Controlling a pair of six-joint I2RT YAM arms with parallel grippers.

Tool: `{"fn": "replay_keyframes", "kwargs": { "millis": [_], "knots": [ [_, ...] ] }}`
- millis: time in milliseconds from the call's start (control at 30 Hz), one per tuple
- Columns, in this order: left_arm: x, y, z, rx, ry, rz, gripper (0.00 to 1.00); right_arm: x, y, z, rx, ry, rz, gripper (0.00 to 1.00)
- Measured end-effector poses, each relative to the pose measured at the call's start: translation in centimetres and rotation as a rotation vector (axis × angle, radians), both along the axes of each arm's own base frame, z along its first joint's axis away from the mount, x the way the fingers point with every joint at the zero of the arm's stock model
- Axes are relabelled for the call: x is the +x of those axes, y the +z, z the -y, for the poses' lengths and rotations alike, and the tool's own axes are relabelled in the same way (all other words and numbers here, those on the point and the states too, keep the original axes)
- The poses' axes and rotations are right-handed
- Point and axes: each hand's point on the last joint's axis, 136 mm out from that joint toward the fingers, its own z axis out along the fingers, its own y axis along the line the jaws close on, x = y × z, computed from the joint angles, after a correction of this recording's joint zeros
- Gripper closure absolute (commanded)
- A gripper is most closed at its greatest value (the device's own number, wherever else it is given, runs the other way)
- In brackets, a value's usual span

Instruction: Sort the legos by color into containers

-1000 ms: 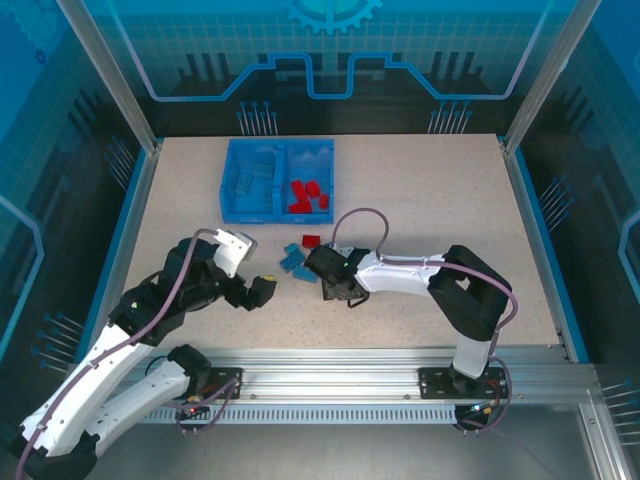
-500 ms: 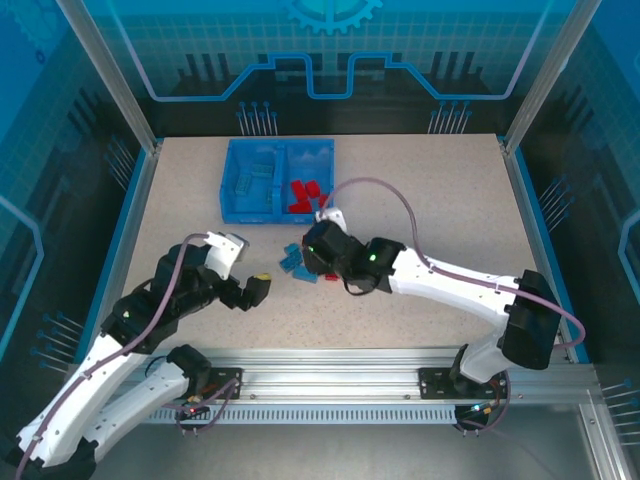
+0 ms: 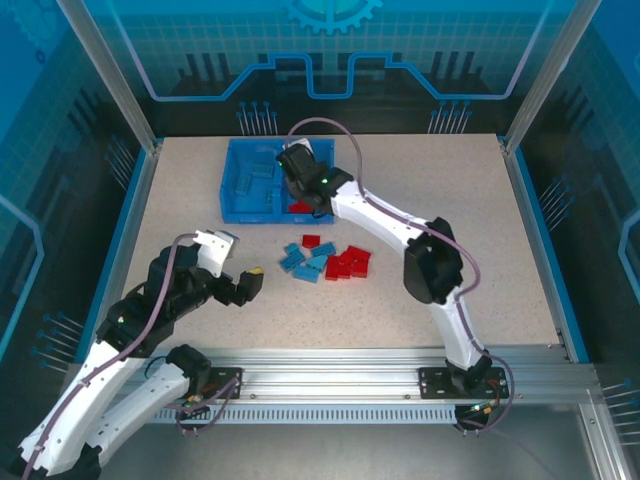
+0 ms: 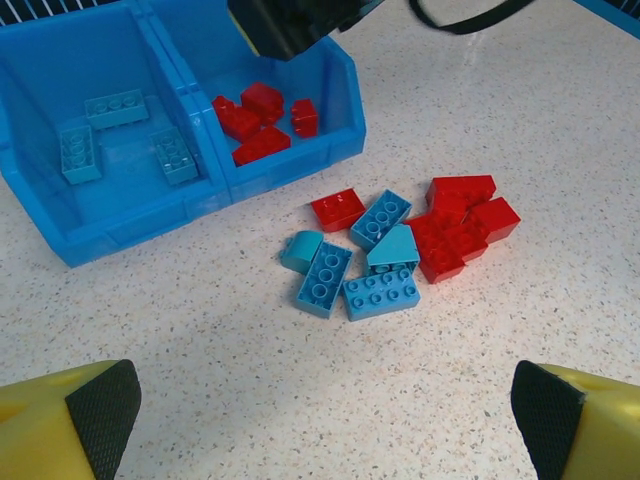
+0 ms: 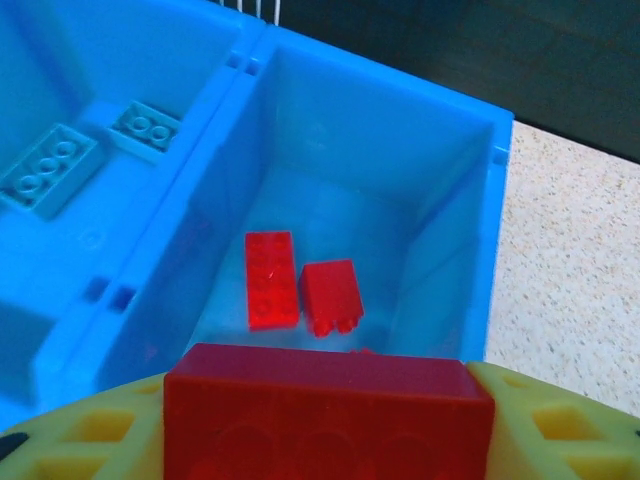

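We hold red brick [image 5: 330,385] clamped in right gripper [image 5: 320,440] above red compartment [image 5: 380,130]; centre it clear of divider [image 5: 200,170], then release low. Left gripper [image 3: 248,287] wide, empty, near loose pile [image 4: 400,250].

The right gripper [image 5: 328,428] clamps a red brick [image 5: 328,385]; ahead of it two red bricks [image 5: 271,281] lie in one bin compartment [image 5: 400,150], light blue bricks [image 5: 48,171] in the neighbouring compartment [image 5: 120,50], leftward.

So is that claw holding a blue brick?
No, the right gripper grips a red brick over the compartment holding red bricks.
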Motion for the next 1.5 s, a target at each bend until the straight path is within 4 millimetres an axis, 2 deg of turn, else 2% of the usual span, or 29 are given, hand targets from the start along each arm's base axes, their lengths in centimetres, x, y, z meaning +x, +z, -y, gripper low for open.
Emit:
{"fn": "replay_keyframes", "kwargs": {
  "millis": [67, 167, 333, 433, 567, 633, 733, 833, 900, 967, 1033, 1067, 1133, 1200, 1300, 1367, 1500],
  "knots": [
    [0.1, 0.0, -0.1, -0.003, 0.007, 0.001, 0.01, 1.6, -1.7, -0.2, -0.021, -0.006, -0.011, 0.45],
    [0.2, -0.3, -0.2, -0.004, 0.012, -0.007, 0.01, 3.1, -4.2, -0.2, -0.049, -0.014, -0.044, 0.33],
    [0.3, -0.6, -0.2, -0.007, 0.017, -0.022, 0.01, 5.0, -5.9, -0.1, -0.060, -0.020, -0.077, 0.22],
    [0.5, -0.9, -0.1, -0.006, 0.020, -0.039, 0.01, 5.3, -5.3, 0.4, -0.063, -0.018, -0.081, 0.18],
    [0.8, -1.5, 0.0, 0.003, 0.026, -0.065, 0.01, 4.9, -3.8, 0.3, -0.047, 0.001, -0.083, 0.17],
    [1.0, -1.8, 0.0, 0.010, 0.027, -0.078, 0.01, 4.3, -2.7, 0.4, -0.036, 0.012, -0.088, 0.18],
    [1.2, -2.5, 0.1, 0.024, 0.028, -0.106, 0.01, 2.6, 0.2, 1.3, -0.023, 0.024, -0.086, 0.17],
    [1.6, -3.2, 0.3, 0.031, 0.033, -0.138, 0.01, -1.0, 4.2, 2.8, 0.010, 0.061, -0.086, 0.13],
    [1.6, -3.7, 0.8, 0.005, 0.034, -0.176, 0.01, -4.3, 7.5, 3.9, 0.062, 0.110, -0.072, 0.09],
    [1.7, -4.0, 1.5, -0.040, 0.041, -0.219, 0.01, -8.1, 11.2, 5.1, 0.139, 0.163, -0.038, 0.05],
    [1.9, -4.2, 3.0, -0.101, 0.046, -0.262, 0.01, -12.0, 13.0, 6.4, 0.211, 0.222, -0.026, 0.00],
    [1.9, -4.4, 3.8, -0.129, 0.047, -0.290, 0.01, -15.1, 13.6, 7.8, 0.255, 0.257, -0.027, 0.00],
    [1.9, -5.3, 5.5, -0.166, 0.056, -0.352, 0.01, -19.1, 14.1, 9.5, 0.328, 0.305, -0.029, 0.00],
    [1.9, -6.5, 6.9, -0.207, 0.108, -0.421, 0.01, -22.5, 13.5, 10.9, 0.408, 0.345, -0.036, 0.00],
    [2.2, -9.1, 8.4, -0.281, 0.233, -0.530, 0.01, -26.1, 10.3, 12.8, 0.482, 0.355, -0.096, 0.00],
    [2.2, -11.8, 8.8, -0.295, 0.319, -0.607, 0.02, -27.5, 8.4, 13.6, 0.501, 0.344, -0.140, 0.00],
    [2.7, -16.3, 9.2, -0.232, 0.446, -0.695, 0.01, -28.5, 6.9, 14.5, 0.520, 0.312, -0.172, 0.00]
  ]
}}
